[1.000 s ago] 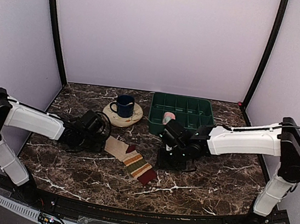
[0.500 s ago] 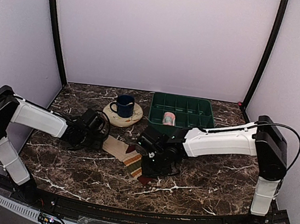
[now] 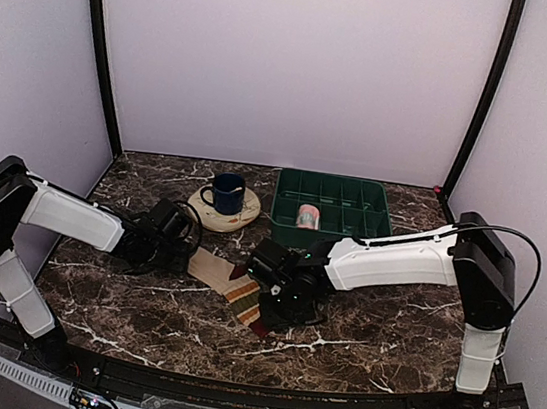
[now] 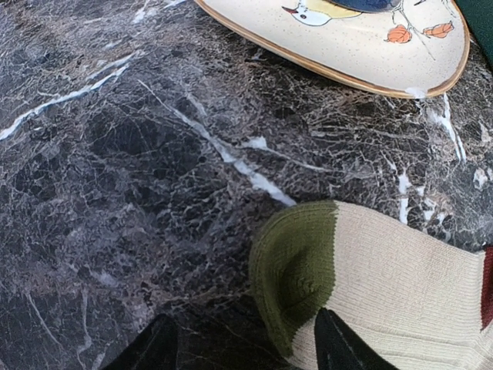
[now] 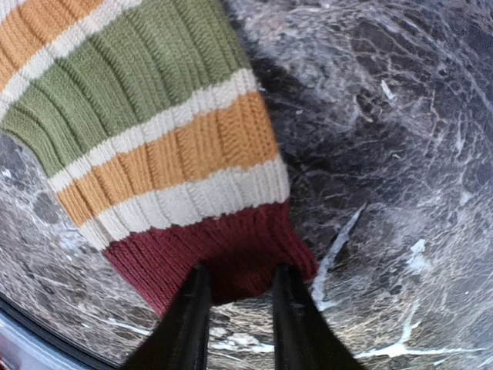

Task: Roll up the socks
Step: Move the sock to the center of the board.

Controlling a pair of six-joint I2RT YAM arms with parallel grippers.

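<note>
Right claw (image 5: pixel 241 270) swung onto striped sock (image 5: pixel 154 139) cuff, grip unclear, left claw (image 4: pixel 246 320) released

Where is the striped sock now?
In the top view, the striped sock lies left of centre, between the left claw and the right claw, on the near side of the coaster.
</note>
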